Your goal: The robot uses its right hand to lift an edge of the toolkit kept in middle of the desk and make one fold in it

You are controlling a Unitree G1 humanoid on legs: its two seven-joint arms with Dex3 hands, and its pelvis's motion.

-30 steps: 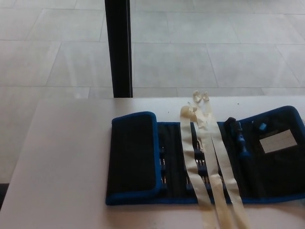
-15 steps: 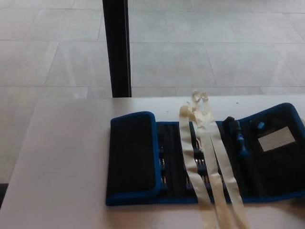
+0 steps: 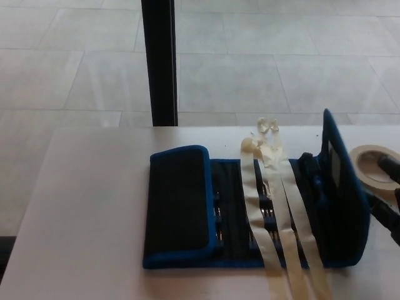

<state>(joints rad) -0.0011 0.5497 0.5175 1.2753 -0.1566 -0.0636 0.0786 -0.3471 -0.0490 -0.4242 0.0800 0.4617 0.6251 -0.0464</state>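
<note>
The black toolkit (image 3: pixel 234 215) with blue trim lies open across the middle of the white desk (image 3: pixel 87 212). Its left flap (image 3: pixel 178 200) is folded flat over the tool pockets. Its right flap (image 3: pixel 340 194) stands nearly upright, its inner side with a pale label facing left. My right hand (image 3: pixel 387 209) shows only as black parts at the picture's right edge, close behind the raised flap; its grip is hidden. Blue-handled tools (image 3: pixel 311 175) lie at the flap's foot. My left hand does not show.
Three long cream tape strips (image 3: pixel 275 212) run over the toolkit toward the desk's front edge. A roll of tape (image 3: pixel 374 164) lies on the desk behind the raised flap. A black post (image 3: pixel 159 62) stands beyond the desk's far edge, on tiled floor.
The right flap, flat half a second ago, now stands upright. My right hand has come into view at the right edge, and the tape roll is uncovered. The camera has shifted slightly.
</note>
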